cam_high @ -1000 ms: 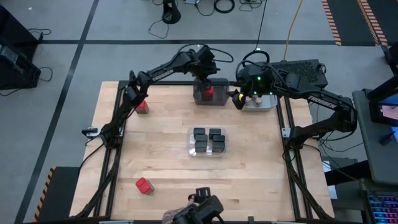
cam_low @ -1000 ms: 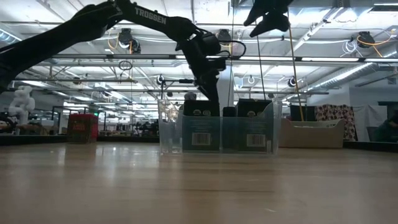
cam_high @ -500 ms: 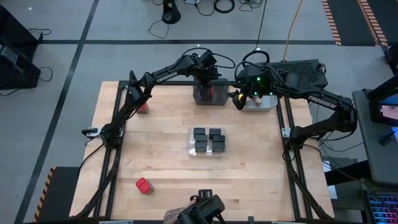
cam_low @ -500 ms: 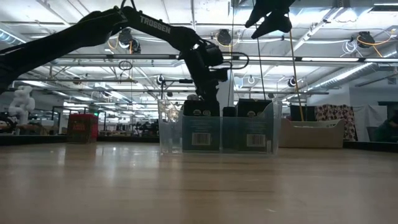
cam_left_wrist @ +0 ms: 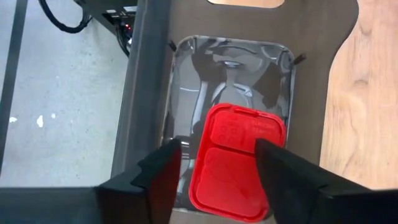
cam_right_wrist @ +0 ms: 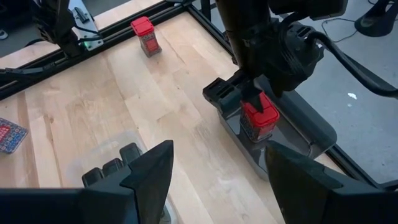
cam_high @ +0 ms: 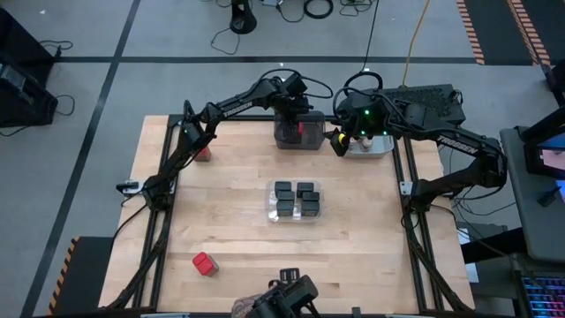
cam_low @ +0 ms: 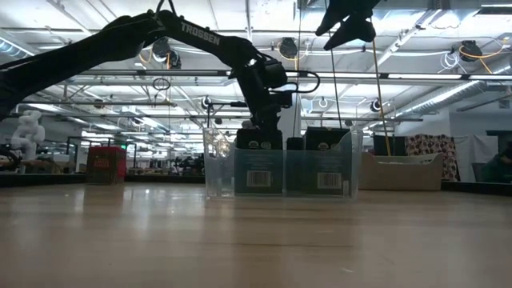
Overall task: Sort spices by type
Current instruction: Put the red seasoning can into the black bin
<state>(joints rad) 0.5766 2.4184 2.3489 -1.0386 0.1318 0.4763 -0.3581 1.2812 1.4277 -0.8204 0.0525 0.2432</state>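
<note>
1. From above the table, we see the left gripper (cam_high: 297,124) down in the dark grey bin (cam_high: 281,138) at the far edge, with a red-topped spice box (cam_high: 298,130) showing beneath it. The right gripper (cam_high: 338,143) hovers just beside the light grey bin (cam_high: 381,147). Two more red-topped boxes are out loose: one by the table's left edge (cam_high: 202,152), one near the front (cam_high: 205,263). The black spice boxes (cam_high: 295,200) sit together in the clear bin (cam_high: 270,201) mid-table.

2. At table height, the left arm comes down behind the clear bin (cam_low: 214,164), and its fingers are hidden there.

3. Through the left wrist camera, the dark fingers (cam_left_wrist: 163,177) flank the red lid (cam_left_wrist: 233,165) in the bin (cam_left_wrist: 186,62). They stand spread on either side of it, and we think there is a thin gap, though contact could be hidden.

4. Through the right wrist camera, the right fingers (cam_right_wrist: 150,171) are spread with nothing between them. Beyond them the left gripper (cam_right_wrist: 252,93) stands over the upright red-topped box (cam_right_wrist: 259,118) in the grey bin (cam_right_wrist: 317,130).

5. We judge the step in hand to be closing the left gripper on the red-topped box already in the dark grey bin. Next the left gripper must grip the box without tipping it, then adjust it there in the bin.
</note>
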